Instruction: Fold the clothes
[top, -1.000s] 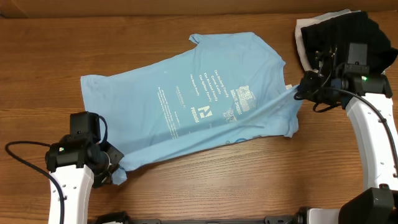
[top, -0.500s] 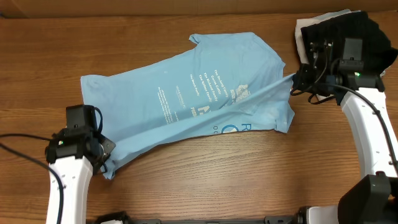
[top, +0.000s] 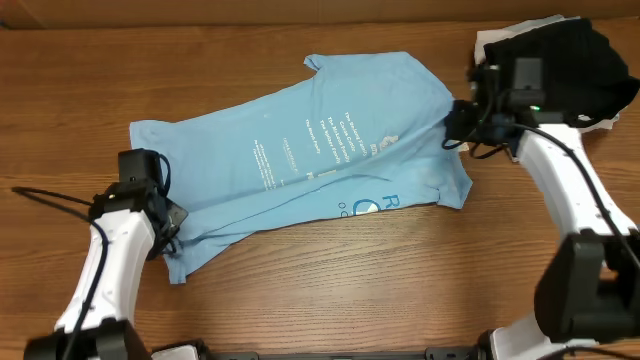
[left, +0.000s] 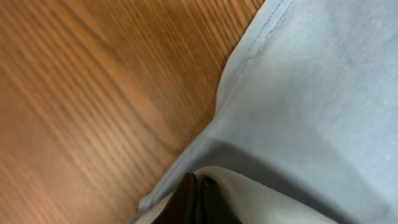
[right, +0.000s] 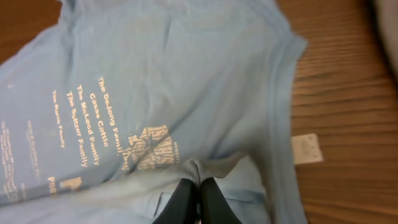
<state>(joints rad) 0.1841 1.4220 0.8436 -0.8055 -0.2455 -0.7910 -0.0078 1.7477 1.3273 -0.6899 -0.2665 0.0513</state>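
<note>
While spanning the middle of the table (top: 330, 290) slantwise, from near the left edge toward the far right corner, shows a changed T-shirt (top: 290, 120): near long hem, held higher over the wood a second ago, now lowered and drawn over the body toward the far edge and hiding the lower lines of white print. Reads as a lengthwise fold well begun but not yet laid flat, with the crease looking rumpled. Grips that hem at its left end with the left gripper (top: 168, 228), jaws pressed together on cloth with no gap in the wrist view. Pinches the right end just as tightly with the right gripper (top: 455, 128). Crowds the far right corner with a black garment (top: 580, 60) on a white garment (top: 488, 45), just behind the right arm. Leaves a small white tag (right: 307, 148) on the wood, just beside the shirt's edge.
</note>
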